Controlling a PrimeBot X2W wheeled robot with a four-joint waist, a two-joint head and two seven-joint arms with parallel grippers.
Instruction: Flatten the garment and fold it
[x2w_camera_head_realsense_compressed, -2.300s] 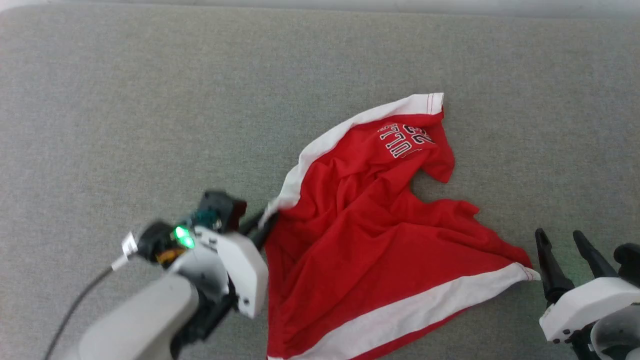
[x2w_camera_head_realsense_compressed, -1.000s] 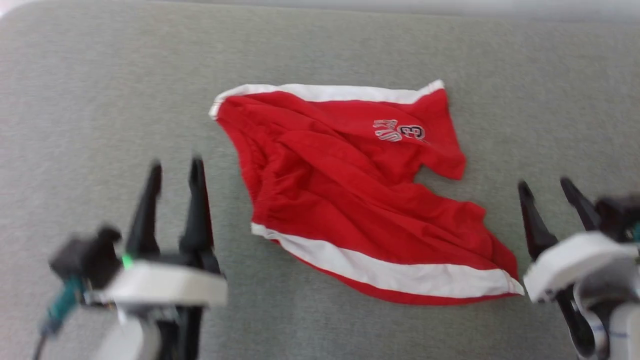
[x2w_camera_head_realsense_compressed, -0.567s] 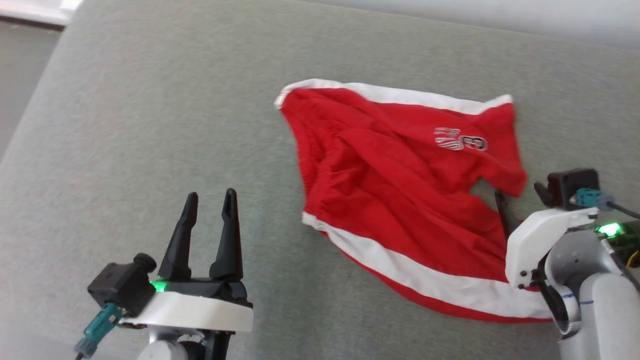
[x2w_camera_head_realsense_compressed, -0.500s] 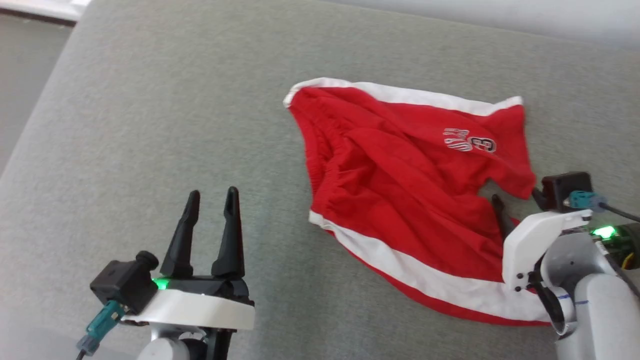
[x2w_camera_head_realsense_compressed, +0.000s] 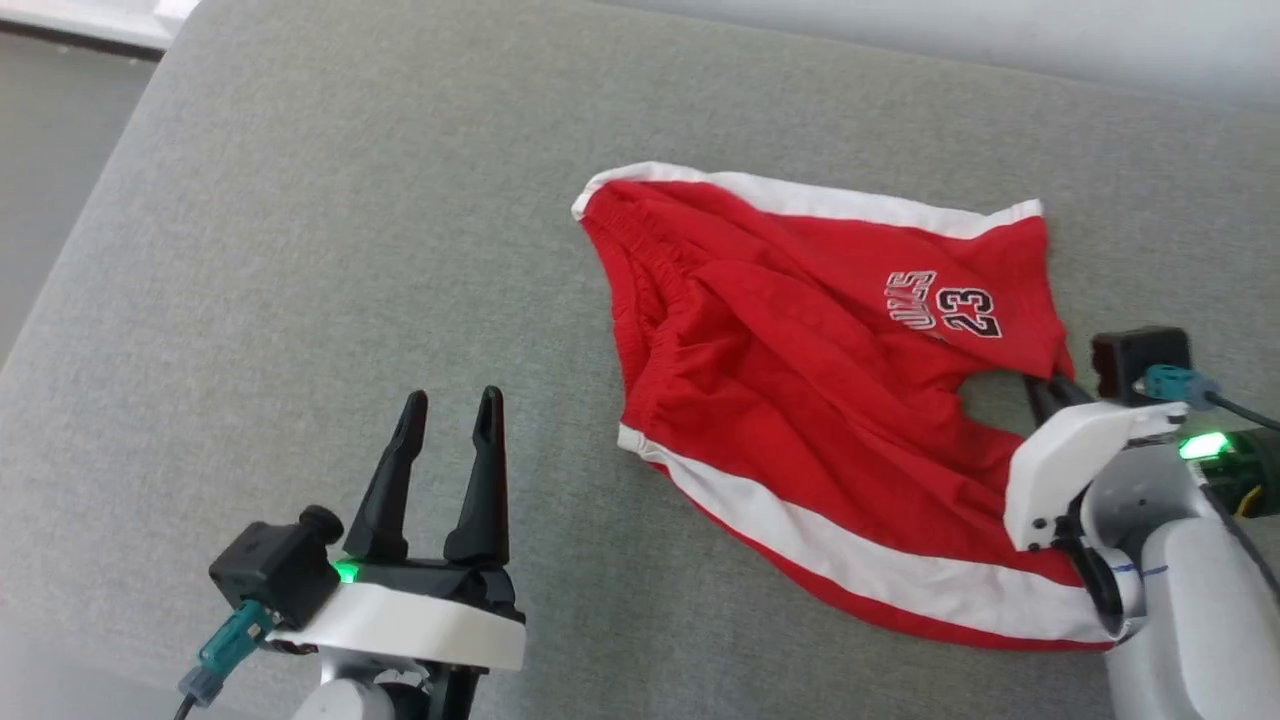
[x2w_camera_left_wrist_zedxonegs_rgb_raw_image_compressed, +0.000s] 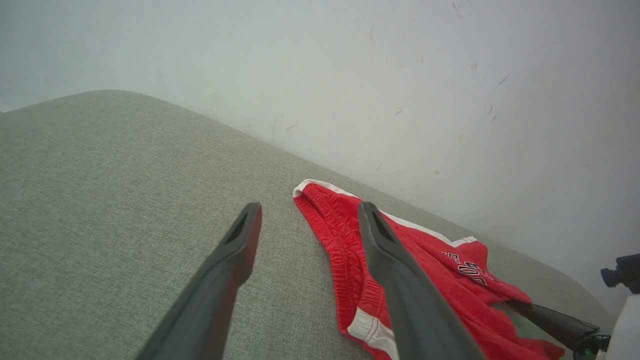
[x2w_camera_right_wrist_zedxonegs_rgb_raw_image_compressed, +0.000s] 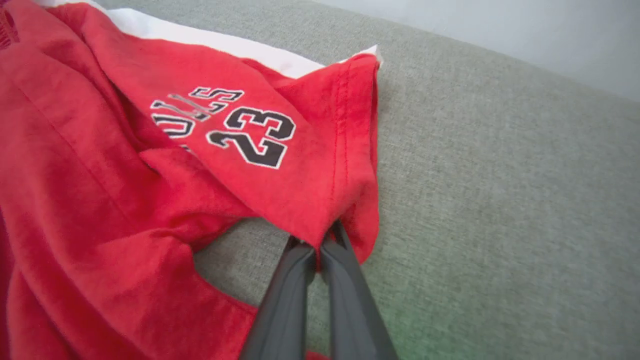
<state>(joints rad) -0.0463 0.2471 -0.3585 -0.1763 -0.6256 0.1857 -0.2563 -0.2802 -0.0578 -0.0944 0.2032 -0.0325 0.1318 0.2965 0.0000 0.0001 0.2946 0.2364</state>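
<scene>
Here, your right fingers (x2w_camera_right_wrist_zedxonegs_rgb_raw_image_compressed: 292, 285) are pressed fully together on the inner hem corner of the lettered leg (x2w_camera_right_wrist_zedxonegs_rgb_raw_image_compressed: 310, 165). Red cloth is caught between the tips, so that corner rises into a small peak while the rest lies slack. The grip sits at the hem because, by my reading, the leg needs drawing outward, away from the crotch notch, to take out the fold beside the "23".

Your left fingers (x2w_camera_head_realsense_compressed: 485, 470) stand wide apart and hold nothing. They hover over bare bench (x2w_camera_head_realsense_compressed: 300, 250), near the waistband (x2w_camera_head_realsense_compressed: 635, 310) but apart from it, probably ready to pin or pull that side as a counter-hold.

The garment (x2w_camera_head_realsense_compressed: 800, 400) lies crumpled on the grey fabric-covered bench, waistband toward your left and legs toward your right. One white stripe (x2w_camera_head_realsense_compressed: 850, 205) runs along the far edge and the other (x2w_camera_head_realsense_compressed: 860, 562) along the near edge. Diagonal creases cross the middle, so flattening looks unfinished and no fold has begun. A pale wall (x2w_camera_left_wrist_zedxonegs_rgb_raw_image_compressed: 350, 75) stands behind the bench.
</scene>
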